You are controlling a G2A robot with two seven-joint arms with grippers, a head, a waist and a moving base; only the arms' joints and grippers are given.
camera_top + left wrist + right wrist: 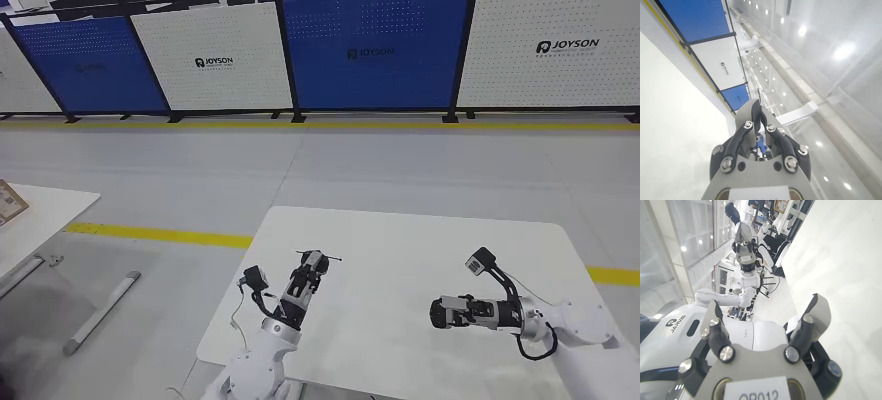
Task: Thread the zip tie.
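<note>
Black zip tie (759, 94) sits pinched in my left gripper (760, 108) over the surface (400, 250). My right gripper (764, 300) gapes empty, well apart from the tie. I judge threading not yet begun.

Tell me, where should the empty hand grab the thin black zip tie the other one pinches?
Likely the bare end of the zip tie that sticks out toward the open right hand; the left hand is shut on its middle. Coming from its own side and closing across the thin strip seems simplest.
</note>
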